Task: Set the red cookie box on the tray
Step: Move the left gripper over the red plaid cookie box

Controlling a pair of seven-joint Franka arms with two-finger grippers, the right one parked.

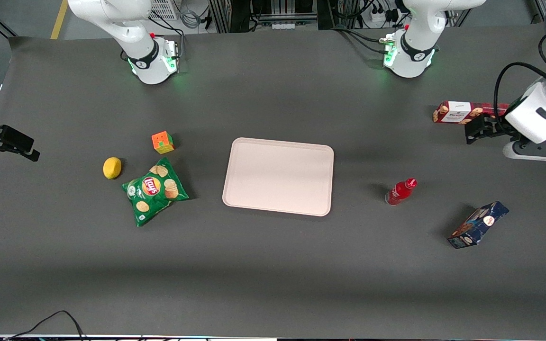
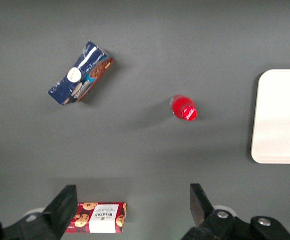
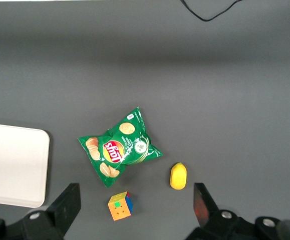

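The red cookie box (image 1: 457, 112) lies flat on the grey table toward the working arm's end, farther from the front camera than the small red bottle. The pale pink tray (image 1: 278, 176) lies empty at the table's middle. My left gripper (image 1: 474, 130) hovers above the table right beside the box, and the arm covers one end of the box. In the left wrist view the gripper (image 2: 132, 205) is open and empty. The box (image 2: 100, 217) shows next to one finger (image 2: 64, 204), partly covered by it. The tray's edge (image 2: 280, 120) also shows there.
A small red bottle (image 1: 401, 191) stands between the tray and the working arm. A dark blue cookie box (image 1: 477, 225) lies nearer the front camera. Toward the parked arm's end lie a green chip bag (image 1: 154, 190), a lemon (image 1: 112, 167) and a colour cube (image 1: 162, 142).
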